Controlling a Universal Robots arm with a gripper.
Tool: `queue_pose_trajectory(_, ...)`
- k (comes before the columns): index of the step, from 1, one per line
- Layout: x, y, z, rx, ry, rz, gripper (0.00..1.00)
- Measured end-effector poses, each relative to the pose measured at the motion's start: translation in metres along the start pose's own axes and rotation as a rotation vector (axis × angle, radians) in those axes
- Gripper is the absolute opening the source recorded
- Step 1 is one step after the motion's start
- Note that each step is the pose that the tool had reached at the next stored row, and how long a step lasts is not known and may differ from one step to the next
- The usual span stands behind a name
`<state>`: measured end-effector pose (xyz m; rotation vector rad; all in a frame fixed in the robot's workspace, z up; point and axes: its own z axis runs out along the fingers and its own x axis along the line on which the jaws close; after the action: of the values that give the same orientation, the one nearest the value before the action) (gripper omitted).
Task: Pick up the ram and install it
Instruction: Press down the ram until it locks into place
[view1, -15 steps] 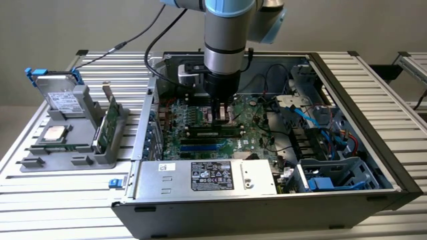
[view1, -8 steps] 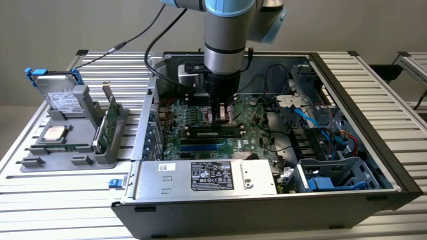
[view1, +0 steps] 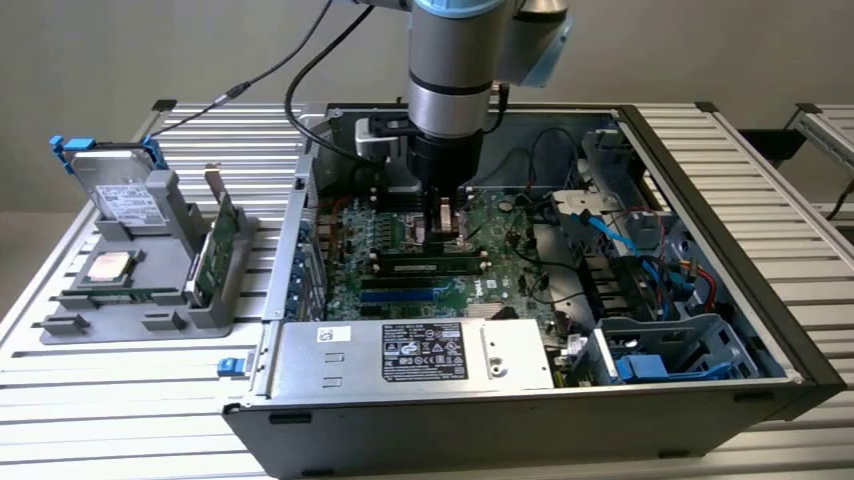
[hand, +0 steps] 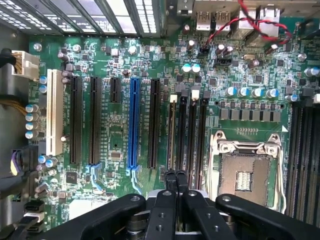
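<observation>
Nearest in the exterior view is the silver power supply (view1: 414, 355) with its black label, at the front edge of the open computer case (view1: 787, 360). Just beyond it is the green motherboard (view1: 501, 285), where the memory slots run across.

The ram (view1: 430, 265) is no longer on the holder. A long, narrow stick with dark chips stands in one of those slots. In the wrist view it shows edge-on as a thin strip (hand: 172, 135) in the slot beside the blue connector's neighbour, with a white clip at its far end.

Directly above it is the gripper (view1: 442, 228), its fingers pressed together with nothing between them. In the wrist view the closed tips (hand: 175, 175) sit over one end of the stick, touching it or very close to it. I cannot tell which.

By my reading, the pick-up and carry are done and the stick is in its slot. I cannot tell whether it is pushed fully home with both clips latched, so seating may be unfinished.

To the exterior view's left, well apart from the case, the grey parts tray (view1: 80, 325) carries a hard drive (view1: 127, 200), a square processor chip (view1: 107, 267) and an upright expansion card (view1: 220, 240). At the far side, the arm's cables (view1: 300, 65) trail away.
</observation>
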<state>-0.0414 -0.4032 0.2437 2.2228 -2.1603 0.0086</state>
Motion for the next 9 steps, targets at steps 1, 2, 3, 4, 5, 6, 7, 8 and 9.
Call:
queue_pose_trajectory(1,0.0001,0.0,-0.0015,0.0,-0.0013,0.0,0.1)
queue_pose_trajectory(2,0.0001,0.0,-0.0015,0.0,-0.0019,0.0,0.1)
queue_pose_trajectory(3,0.0001,0.0001,-0.0015,0.0,-0.0019,0.0,0.1)
queue_pose_trajectory(4,0.0001,0.0,-0.0015,0.0,-0.0021,0.0,0.1)
queue_pose_trajectory(5,0.0002,0.0,-0.0015,0.0,-0.002,0.0,0.1)
queue_pose_trajectory(6,0.0002,0.0,-0.0016,0.0,-0.0019,0.0,0.1)
queue_pose_trajectory(7,0.0002,0.0,-0.0016,-0.0001,-0.0019,0.0,0.1)
queue_pose_trajectory(8,0.0002,0.0,-0.0016,-0.0001,-0.0019,0.0,0.1)
queue_pose_trajectory(9,0.0002,0.0001,-0.0016,-0.0001,-0.0019,0.0,0.1)
